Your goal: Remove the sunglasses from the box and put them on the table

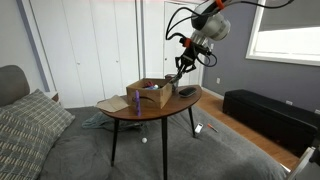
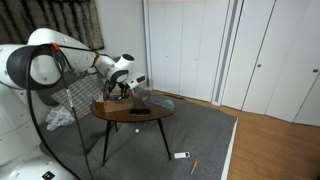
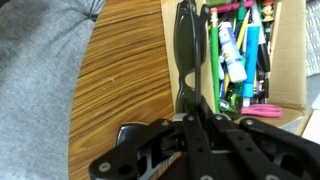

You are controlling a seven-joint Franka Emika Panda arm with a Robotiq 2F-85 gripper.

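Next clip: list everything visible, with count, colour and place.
table: one, round, reddish-brown wood, middle of the room.
box: one, tan cardboard, open at the top, on the table.
pens and markers: many, mixed colours, inside the box.
sunglasses: one pair, dark, outside the box along its wall, over the table top; held in the gripper.
bench: one, black, low, below the window.
cushions: two, grey plaid, at the edge of an exterior view.
closet doors: white, along the back wall.
small objects: three, two white, one orange, on the floor under and beside the table.
arm: one, white, reaching over the table.
gripper: one, black, shut on the sunglasses.
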